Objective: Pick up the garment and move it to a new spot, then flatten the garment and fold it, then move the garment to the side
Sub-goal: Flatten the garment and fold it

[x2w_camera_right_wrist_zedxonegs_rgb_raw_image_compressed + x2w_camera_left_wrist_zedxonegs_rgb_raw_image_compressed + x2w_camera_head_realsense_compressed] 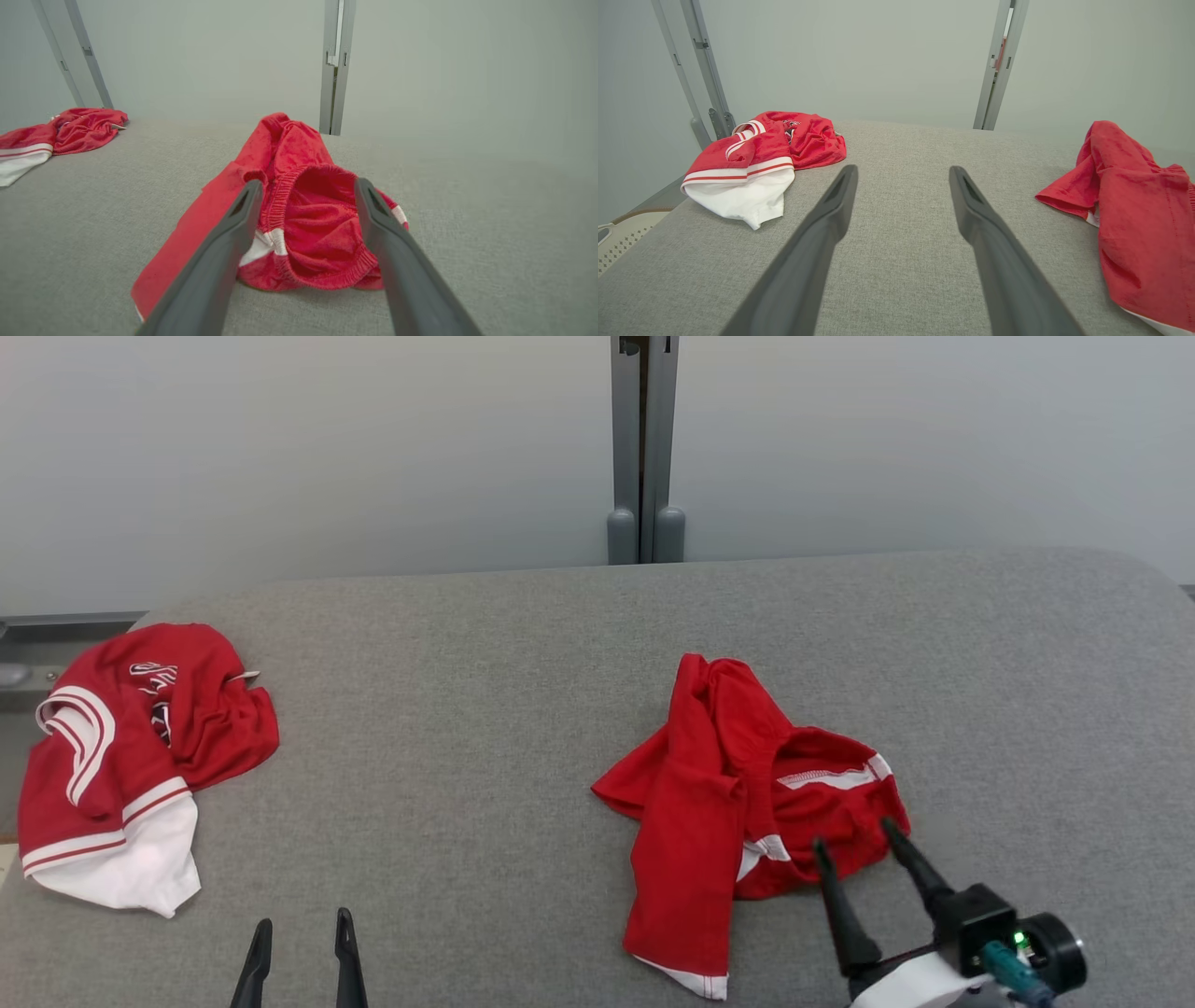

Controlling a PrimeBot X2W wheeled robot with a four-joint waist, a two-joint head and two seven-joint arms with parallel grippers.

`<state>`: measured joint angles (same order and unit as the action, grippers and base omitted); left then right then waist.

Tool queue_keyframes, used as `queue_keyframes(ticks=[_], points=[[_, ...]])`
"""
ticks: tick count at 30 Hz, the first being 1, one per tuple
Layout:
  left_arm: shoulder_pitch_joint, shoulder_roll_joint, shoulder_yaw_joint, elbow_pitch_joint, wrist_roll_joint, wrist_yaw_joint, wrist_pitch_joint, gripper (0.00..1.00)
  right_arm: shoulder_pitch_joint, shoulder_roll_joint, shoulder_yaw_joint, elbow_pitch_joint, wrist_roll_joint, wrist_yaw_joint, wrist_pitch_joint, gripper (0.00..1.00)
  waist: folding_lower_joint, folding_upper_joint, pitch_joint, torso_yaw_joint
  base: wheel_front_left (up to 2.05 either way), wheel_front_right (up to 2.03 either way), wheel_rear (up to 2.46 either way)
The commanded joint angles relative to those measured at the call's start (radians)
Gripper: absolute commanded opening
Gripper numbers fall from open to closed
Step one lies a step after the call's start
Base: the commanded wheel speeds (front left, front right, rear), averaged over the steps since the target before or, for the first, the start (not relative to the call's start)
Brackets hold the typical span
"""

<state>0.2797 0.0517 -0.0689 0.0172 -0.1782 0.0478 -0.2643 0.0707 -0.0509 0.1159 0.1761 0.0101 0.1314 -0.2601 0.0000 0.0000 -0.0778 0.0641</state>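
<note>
One broad grey fabric-covered table [523, 709] takes up most of the head view, its far corners rounded. Behind it stand pale, plain wall panels [280, 448], joined at a narrow grey metal post [644, 448] that rises from the table's far edge.

On the table's left end, near the far corner, lies a crumpled red jersey with white striped trim and a white hem [121, 765]; part of it reaches the table's left edge. Well apart from it, right of the middle, lies the crumpled red garment with a white-trimmed elastic waistband [728, 784]. One long part of it runs toward the near edge and ends in a white band, and its gathered waistband opening faces the robot's right side.

The right gripper [853, 833] sits at the near right edge of this red garment, its two long dark fingers spread wide and pointing into the cloth. In the right wrist view the fingers stand one on each side of the waistband opening; whether they touch the fabric I cannot tell, and nothing is pinched between them.

The left gripper [303, 919] is at the lower left, over bare table between the two garments, its fingers also spread wide and holding nothing.
</note>
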Motion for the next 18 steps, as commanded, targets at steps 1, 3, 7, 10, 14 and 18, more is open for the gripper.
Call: queue_keyframes(ticks=[1,3,7,10,14,18], points=[[-0.008,-0.001,0.0,-0.004,-0.003,-0.006,0.0,1.0,-0.007,0.0,0.036,0.022,0.017,-0.001,0.019,1.0,0.0,0.0,0.0,0.003,0.0,0.0,0.0],[-0.01,-0.001,-0.004,-0.005,-0.006,-0.009,0.0,1.0,-0.02,-0.001,0.079,0.062,0.042,-0.002,0.075,1.0,0.0,0.0,0.001,0.007,0.0,0.0,0.0],[-0.021,-0.001,-0.023,-0.013,-0.015,-0.008,0.0,1.0,-0.04,-0.002,0.171,0.133,0.07,-0.002,0.21,1.0,0.0,0.0,0.011,0.022,0.0,0.0,0.0],[-0.029,0.0,-0.041,-0.016,-0.017,-0.005,0.0,1.0,-0.061,-0.002,0.201,0.179,0.089,-0.002,0.309,1.0,0.0,0.0,0.019,0.036,0.0,0.0,0.0],[-0.038,0.0,-0.053,-0.022,-0.022,0.0,0.0,1.0,-0.082,-0.001,0.203,0.216,0.115,-0.002,0.39,1.0,0.0,0.0,0.031,0.055,0.0,0.0,0.0],[-0.043,0.0,-0.055,-0.023,-0.026,-0.002,0.0,1.0,-0.102,-0.001,0.211,0.239,0.142,-0.002,0.424,1.0,0.0,0.0,0.04,0.068,0.0,0.0,0.0]])
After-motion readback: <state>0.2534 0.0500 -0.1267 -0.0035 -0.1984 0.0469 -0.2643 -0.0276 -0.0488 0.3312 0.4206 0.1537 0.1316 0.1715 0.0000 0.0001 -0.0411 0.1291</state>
